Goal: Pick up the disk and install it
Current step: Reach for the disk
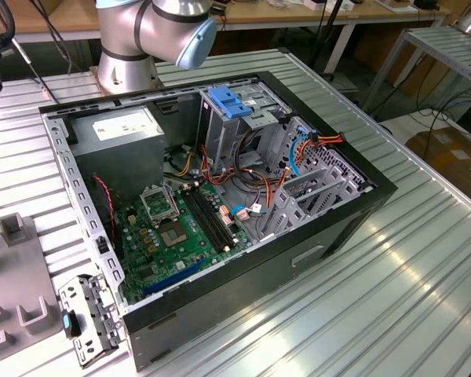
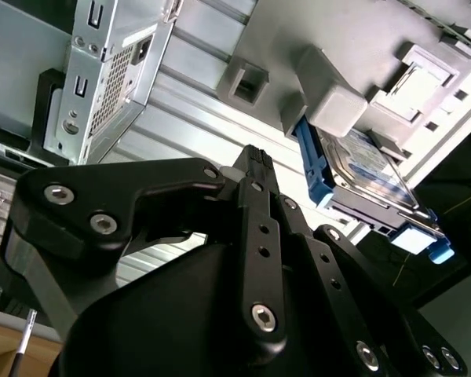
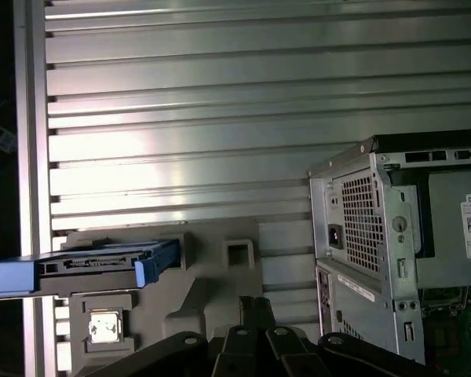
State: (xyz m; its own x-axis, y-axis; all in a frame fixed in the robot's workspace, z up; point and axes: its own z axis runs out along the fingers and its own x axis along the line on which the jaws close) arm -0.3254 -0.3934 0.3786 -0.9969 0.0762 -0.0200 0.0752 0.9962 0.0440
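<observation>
The disk [image 2: 370,166] is a silver drive with a white and blue label and blue side rails. It rests in a grey holder [image 2: 353,47] on the ribbed metal table. In the first wrist view the disk [image 3: 94,262] appears edge-on, its blue rail ends sticking out of the holder [image 3: 220,271]. My black gripper [image 2: 253,157] hangs over the table between the holder and the computer case, apart from the disk. Its fingertips [image 3: 253,303] look pressed together with nothing between them.
The open computer case [image 1: 220,196] lies on its side on the table, with a metal drive cage topped by a blue latch [image 1: 228,102] and a grey power-supply box [image 1: 122,126]. The case's rear panel [image 3: 369,236] is near the gripper. A loose bracket [image 1: 86,318] lies by the case's front corner.
</observation>
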